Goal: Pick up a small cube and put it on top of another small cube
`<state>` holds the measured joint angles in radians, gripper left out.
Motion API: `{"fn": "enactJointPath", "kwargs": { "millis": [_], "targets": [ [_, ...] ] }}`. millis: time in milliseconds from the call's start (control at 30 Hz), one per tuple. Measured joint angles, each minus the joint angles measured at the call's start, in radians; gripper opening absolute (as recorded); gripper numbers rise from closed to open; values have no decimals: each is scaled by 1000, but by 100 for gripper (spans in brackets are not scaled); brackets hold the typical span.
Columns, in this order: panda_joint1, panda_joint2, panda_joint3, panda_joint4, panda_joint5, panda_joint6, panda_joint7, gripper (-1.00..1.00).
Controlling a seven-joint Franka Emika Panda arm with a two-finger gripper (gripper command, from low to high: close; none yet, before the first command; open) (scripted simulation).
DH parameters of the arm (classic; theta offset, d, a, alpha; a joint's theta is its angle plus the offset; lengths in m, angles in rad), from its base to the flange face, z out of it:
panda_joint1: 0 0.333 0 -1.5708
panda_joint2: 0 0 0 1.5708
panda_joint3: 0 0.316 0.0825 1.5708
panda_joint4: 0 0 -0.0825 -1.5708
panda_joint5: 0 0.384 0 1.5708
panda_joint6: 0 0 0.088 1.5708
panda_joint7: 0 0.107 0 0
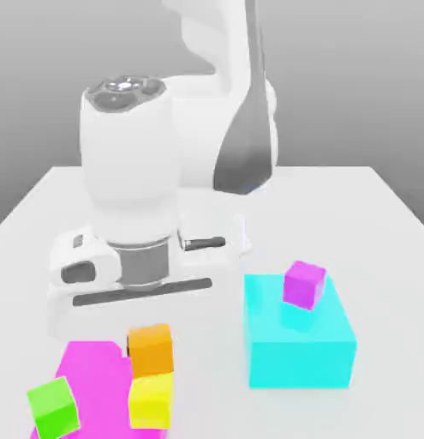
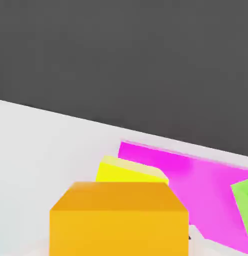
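Orange cube: my target pc, the small orange cube [image 1: 151, 351], sits directly above the small yellow cube [image 1: 151, 405] in the ext. view, its lower edge meeting the yellow's top edge. Looks approx. level there. Can't confirm from here if the two have full contact.
Orange in hand view: large, close to the cam, top & one side face visible, partly covering the yellow one beyond it.
Yellow cube: low, under the orange in the ext. view, overlapping the edge of the magenta block [image 1: 95, 386]. Can't tell if it's on that block or just beside it.
Claw: my gripper [image 1: 151, 343] is down at the orange cube. Can't tell from my end if it's spread or pinching the cube.
Arm: white Panda arm [image 1: 129, 163] reaches down behind the cubes, toward the ext. view's left; dark strip across the hand, slightly slanted.
Green cube: small green cube [image 1: 54, 409], tilted, overlaps the magenta block at the ext. view's left, apart from the yellow.
Cyan block: big cyan block [image 1: 298, 360] on the ext. view's right, well apart from the orange/yellow pair.
Purple cube: small purple cube [image 1: 304, 285] on top of the cyan block, turned at an angle, nr. its far side.
Table: light gray tabletop [image 1: 386, 300] under it all.
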<state>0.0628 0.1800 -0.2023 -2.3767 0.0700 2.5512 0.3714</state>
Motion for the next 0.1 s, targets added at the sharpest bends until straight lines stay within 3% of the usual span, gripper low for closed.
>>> {"fn": "enactJointPath", "kwargs": {
  "millis": [100],
  "targets": [
    [0, 0, 0, 0, 0, 0, 0, 100]
  ]
}}
